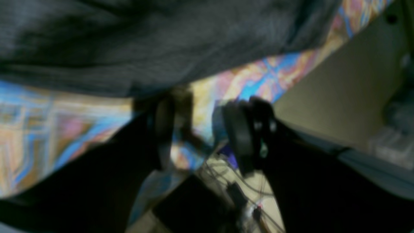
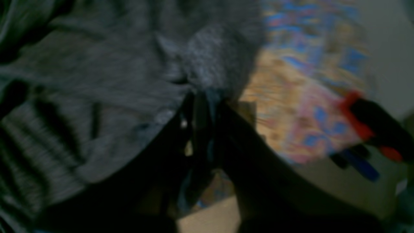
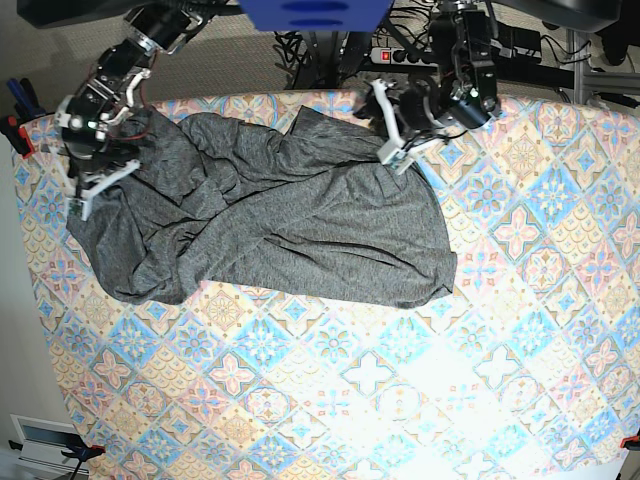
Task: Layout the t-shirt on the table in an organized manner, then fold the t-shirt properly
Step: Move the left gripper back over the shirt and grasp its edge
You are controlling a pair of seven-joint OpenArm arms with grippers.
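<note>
The dark grey t-shirt (image 3: pixel 290 220) lies crumpled and creased across the far left part of the table (image 3: pixel 500 350). My right gripper (image 3: pixel 88 190) is at the shirt's left edge. In the blurred right wrist view its jaws (image 2: pixel 205 106) stand nearly together with the shirt's fabric (image 2: pixel 97 97) pinched at the tips. My left gripper (image 3: pixel 392 135) is at the shirt's far right edge, by the back of the table. In the left wrist view it (image 1: pixel 200 126) is open and empty over the patterned cloth (image 1: pixel 64 129), just short of the shirt's hem (image 1: pixel 161 48).
A red and black clamp (image 2: pixel 365 123) grips the table's left edge, and it also shows in the base view (image 3: pixel 12 130). A power strip and cables (image 3: pixel 400 55) lie behind the table. A white box (image 3: pixel 45 440) sits on the floor at the lower left.
</note>
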